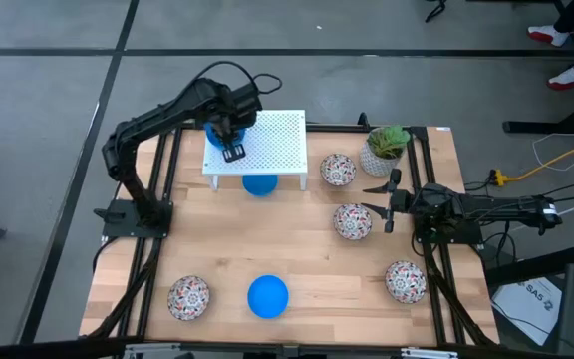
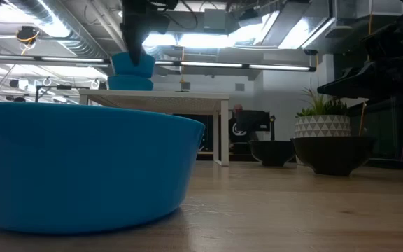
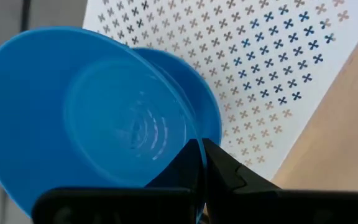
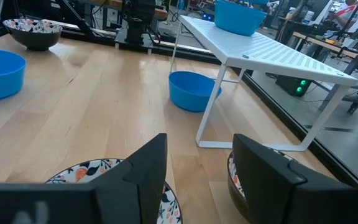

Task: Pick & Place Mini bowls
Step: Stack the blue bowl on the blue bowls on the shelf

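My left gripper [image 1: 231,150] reaches down over the left end of a white perforated shelf [image 1: 267,150] and is shut on a blue mini bowl [image 3: 86,118]. That bowl sits tilted in a second blue bowl [image 3: 197,87] resting on the shelf; in the low view the pair shows as the held bowl [image 2: 133,64] over the resting one [image 2: 130,82]. Another blue bowl [image 1: 259,183] lies under the shelf, and one more [image 1: 267,296] sits near the front edge. Floral bowls [image 1: 338,169], [image 1: 353,221], [image 1: 405,280], [image 1: 188,297] rest on the table. My right gripper [image 1: 372,199] waits open at the right, level, beside a floral bowl. My left gripper pinches the upper blue bowl by its rim [image 3: 188,146] between its two shut fingers, coming steeply from above. The bowl is tilted, its open side up, and sits inside the lower blue bowl on the shelf; whether the two bowls touch I cannot tell.
A white pot with a green plant [image 1: 385,148] stands at the far right, behind the floral bowls. The shelf stands on thin white legs [image 4: 211,115]. Bare wood [image 1: 297,249] lies in the table's middle. Cables and frame rails run along both table sides.
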Action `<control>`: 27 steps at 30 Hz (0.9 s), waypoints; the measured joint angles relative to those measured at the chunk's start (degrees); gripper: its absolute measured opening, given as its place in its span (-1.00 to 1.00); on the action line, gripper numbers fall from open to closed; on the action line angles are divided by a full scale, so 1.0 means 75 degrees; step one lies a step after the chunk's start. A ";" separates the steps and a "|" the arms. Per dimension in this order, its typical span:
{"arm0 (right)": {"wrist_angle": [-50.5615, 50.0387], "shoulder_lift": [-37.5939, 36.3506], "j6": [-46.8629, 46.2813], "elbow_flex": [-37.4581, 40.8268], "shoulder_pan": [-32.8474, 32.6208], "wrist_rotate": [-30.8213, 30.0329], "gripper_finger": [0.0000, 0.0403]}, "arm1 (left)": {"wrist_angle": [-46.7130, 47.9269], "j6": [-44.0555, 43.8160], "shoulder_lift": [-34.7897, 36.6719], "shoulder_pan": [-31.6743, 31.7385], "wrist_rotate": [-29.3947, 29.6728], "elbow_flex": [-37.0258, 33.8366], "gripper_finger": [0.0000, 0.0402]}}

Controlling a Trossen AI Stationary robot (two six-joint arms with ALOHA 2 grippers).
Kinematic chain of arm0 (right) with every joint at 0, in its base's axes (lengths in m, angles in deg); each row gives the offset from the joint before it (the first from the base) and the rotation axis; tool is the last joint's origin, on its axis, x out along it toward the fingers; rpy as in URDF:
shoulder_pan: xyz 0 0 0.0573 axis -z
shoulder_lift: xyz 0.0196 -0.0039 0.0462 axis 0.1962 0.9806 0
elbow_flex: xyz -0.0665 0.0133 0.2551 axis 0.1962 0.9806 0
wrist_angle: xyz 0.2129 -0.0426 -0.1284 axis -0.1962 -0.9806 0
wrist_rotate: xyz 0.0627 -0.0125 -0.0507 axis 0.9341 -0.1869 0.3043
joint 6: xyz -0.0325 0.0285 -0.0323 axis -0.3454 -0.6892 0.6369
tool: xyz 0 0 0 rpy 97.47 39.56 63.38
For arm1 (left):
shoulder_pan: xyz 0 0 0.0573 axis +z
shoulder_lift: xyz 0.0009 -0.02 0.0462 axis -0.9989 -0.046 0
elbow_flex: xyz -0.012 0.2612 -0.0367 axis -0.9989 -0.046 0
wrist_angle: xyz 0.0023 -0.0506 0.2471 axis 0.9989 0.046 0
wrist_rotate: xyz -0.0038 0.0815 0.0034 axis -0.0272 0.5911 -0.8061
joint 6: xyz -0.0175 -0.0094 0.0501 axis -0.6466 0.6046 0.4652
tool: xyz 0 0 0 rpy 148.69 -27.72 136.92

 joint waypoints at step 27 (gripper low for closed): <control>-0.0003 -0.0002 0.0000 0.0000 -0.0002 0.0000 -0.10 | -0.0257 -0.0158 -0.0038 0.0657 -0.0939 -0.0017 -0.98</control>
